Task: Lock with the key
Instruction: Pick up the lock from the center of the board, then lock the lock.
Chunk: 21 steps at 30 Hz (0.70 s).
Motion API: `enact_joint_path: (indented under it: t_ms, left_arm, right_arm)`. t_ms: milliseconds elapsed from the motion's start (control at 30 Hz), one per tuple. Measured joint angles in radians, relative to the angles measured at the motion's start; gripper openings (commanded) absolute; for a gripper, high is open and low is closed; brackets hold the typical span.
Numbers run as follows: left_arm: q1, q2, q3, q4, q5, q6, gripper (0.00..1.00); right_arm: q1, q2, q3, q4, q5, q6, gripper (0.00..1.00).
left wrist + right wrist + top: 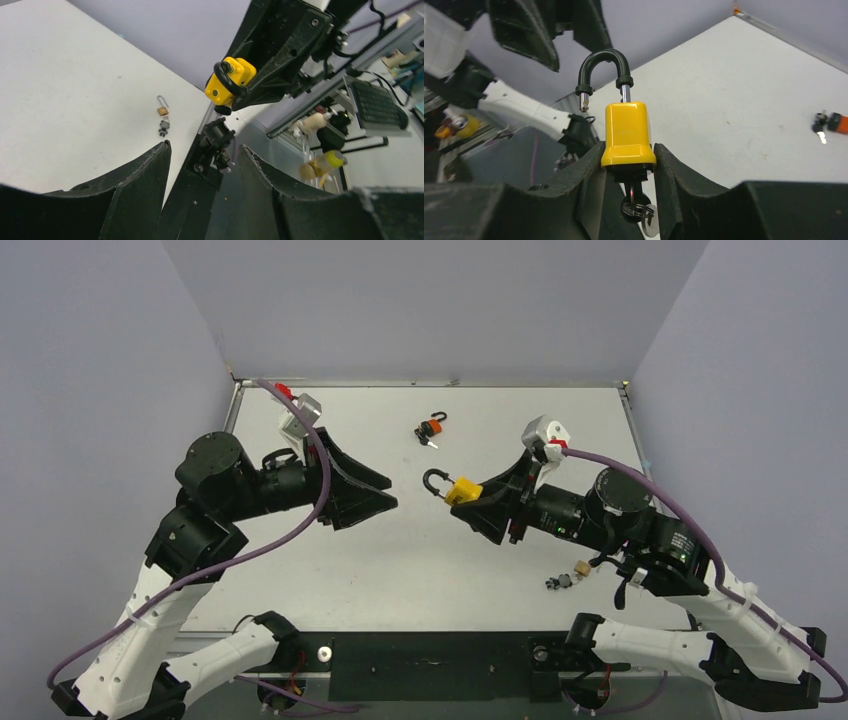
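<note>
Padlock point(628, 132), yellow, is clamped in my right pincer point(629, 161): the two fingers press on the lower sides of its body and hold it up off the desk point(400, 570), above the middle. Its black shackle point(603, 57) points away from my wrist and stands open, one leg seated in the body and the free end bare in the air just above the top. A key point(633, 192) sits in the underside of the padlock, between my fingers, with a ring point(640, 210) hanging from it.

My left pincer point(392, 494) hangs in the air, facing the padlock from the other side, near it but not touching. Its fingers are spread apart and hold nothing.

An orange lock point(431, 427) lies on the desk farther back, well apart from both pincers. A brass lock point(578, 568) lies near the front right edge, beside my right arm, with small dark parts next to it that I cannot make out.
</note>
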<state>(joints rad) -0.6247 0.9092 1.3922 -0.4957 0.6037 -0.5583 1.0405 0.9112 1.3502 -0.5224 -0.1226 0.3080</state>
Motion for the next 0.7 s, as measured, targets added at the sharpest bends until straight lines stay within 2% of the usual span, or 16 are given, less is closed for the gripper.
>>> enact_joint_path:
  t_ms: [100, 233, 400, 500, 700]
  left_arm:
    - [0.000, 0.008, 0.000, 0.031, 0.107, 0.005, 0.50]
    - [0.000, 0.035, 0.000, 0.052, 0.204, -0.002, 0.50]
    - [0.004, 0.060, -0.013, 0.121, 0.309, -0.069, 0.48]
    - [0.007, 0.064, -0.014, 0.149, 0.349, -0.106, 0.44]
    - [0.011, 0.088, -0.014, 0.109, 0.354, -0.099, 0.39]
  right_arm:
    - [-0.001, -0.002, 0.015, -0.024, -0.139, 0.018, 0.00]
    - [-0.001, 0.018, 0.017, -0.044, -0.249, 0.029, 0.00]
    - [-0.001, 0.057, 0.017, -0.092, -0.282, 0.028, 0.00]
    - [-0.001, 0.060, 0.017, -0.101, -0.286, 0.025, 0.00]
    - [-0.001, 0.060, 0.023, -0.113, -0.285, 0.020, 0.00]
